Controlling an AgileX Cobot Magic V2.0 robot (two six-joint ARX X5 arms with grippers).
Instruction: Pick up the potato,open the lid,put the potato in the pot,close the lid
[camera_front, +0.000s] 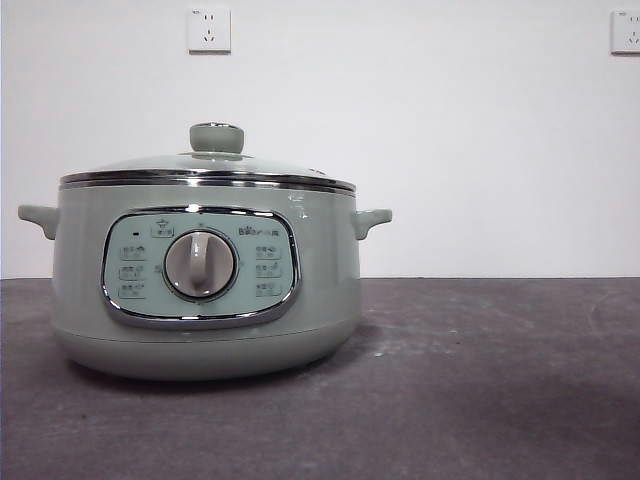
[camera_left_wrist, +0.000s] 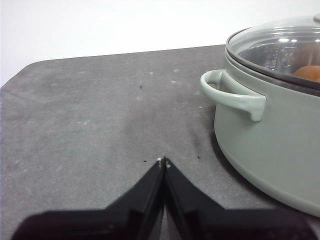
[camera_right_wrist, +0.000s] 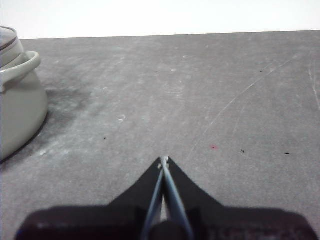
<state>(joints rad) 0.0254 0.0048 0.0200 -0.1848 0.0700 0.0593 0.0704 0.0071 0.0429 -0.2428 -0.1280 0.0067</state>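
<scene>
Your left gripper (camera_left_wrist: 163, 161) was clenched on nothing, its two black jaws pressed tip to tip above bare table (camera_left_wrist: 100, 110). The pot (camera_left_wrist: 265, 145) sat near that gripper, off to one side of it and apart from the jaws, with one pale green side handle (camera_left_wrist: 232, 95) turned toward the wrist camera. The lid (camera_left_wrist: 280, 45) was seated on the pot, its glass dome resting inside the rim. Through the glass you could see the potato (camera_left_wrist: 309, 73), an orange-brown patch lying inside the pot under the lid, well beyond the fingertips.

Your right gripper (camera_right_wrist: 164, 161) was likewise clamped together and held nothing. It hung over open tabletop, and the pot showed only as a curved green wall and handle far out to the side of it, well apart from the jaws.

From the front, you had the pot standing upright on the dark table with its control panel (camera_front: 200, 267) and central dial (camera_front: 200, 264) facing the camera. The lid sat level on it with its chrome rim meeting the pot's rim all round, and the round green knob (camera_front: 217, 137) on top. Neither arm showed in that view. Two wall sockets (camera_front: 209, 29) sat on the white wall behind.
</scene>
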